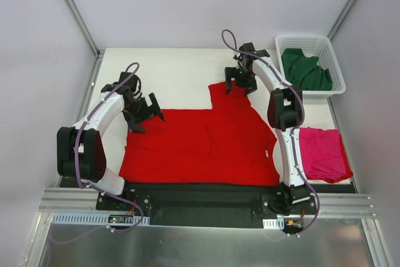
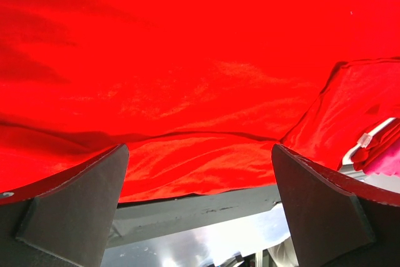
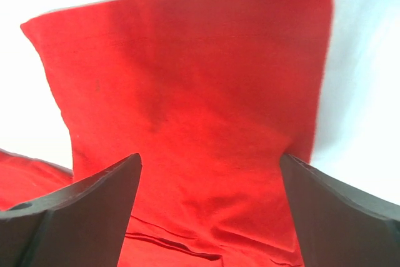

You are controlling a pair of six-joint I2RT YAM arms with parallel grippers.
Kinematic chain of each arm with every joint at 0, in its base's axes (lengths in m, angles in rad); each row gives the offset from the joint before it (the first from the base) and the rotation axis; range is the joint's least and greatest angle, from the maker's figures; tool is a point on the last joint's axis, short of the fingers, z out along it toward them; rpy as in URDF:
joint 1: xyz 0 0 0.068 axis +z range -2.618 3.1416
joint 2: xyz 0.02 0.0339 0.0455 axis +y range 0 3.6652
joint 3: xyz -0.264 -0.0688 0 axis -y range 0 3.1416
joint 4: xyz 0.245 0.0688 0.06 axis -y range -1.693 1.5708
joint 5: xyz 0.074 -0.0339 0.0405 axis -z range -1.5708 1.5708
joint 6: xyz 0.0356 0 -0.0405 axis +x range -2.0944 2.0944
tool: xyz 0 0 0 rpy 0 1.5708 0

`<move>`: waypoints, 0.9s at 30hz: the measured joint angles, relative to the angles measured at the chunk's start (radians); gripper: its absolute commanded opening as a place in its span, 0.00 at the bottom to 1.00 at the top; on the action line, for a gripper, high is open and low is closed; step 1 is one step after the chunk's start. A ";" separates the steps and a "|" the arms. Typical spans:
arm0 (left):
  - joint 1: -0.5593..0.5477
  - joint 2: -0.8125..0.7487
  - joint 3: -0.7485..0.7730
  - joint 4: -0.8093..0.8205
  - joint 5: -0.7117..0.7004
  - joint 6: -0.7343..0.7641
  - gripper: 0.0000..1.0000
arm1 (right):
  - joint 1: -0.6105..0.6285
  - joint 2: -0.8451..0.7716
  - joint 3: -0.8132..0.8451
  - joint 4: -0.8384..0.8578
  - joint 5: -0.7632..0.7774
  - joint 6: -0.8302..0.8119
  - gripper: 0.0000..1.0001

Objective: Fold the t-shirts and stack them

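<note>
The bright red t-shirt (image 1: 200, 145) lies spread flat on the white table, one sleeve (image 1: 226, 97) sticking out toward the back. My left gripper (image 1: 145, 115) is open and empty over the shirt's far left corner; the left wrist view shows red cloth (image 2: 187, 79) between its fingers. My right gripper (image 1: 239, 81) is open and empty just above the sleeve's far end, which fills the right wrist view (image 3: 187, 92). The magenta-pink t-shirt (image 1: 322, 153) lies folded at the right. The dark green t-shirt (image 1: 305, 70) sits bunched in the basket.
A white lattice basket (image 1: 335, 67) stands at the back right corner. A black base rail (image 1: 200, 195) runs along the near edge. Metal frame posts (image 1: 74, 7) and grey walls bound the table at left, right and back.
</note>
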 measured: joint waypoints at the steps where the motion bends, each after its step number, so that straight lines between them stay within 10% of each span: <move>1: 0.000 0.005 0.000 0.000 0.001 0.000 0.99 | -0.004 0.002 0.000 0.000 -0.004 0.002 0.96; 27: 0.000 0.014 -0.042 0.008 0.005 -0.001 0.99 | -0.045 0.071 0.100 0.095 -0.170 0.096 0.96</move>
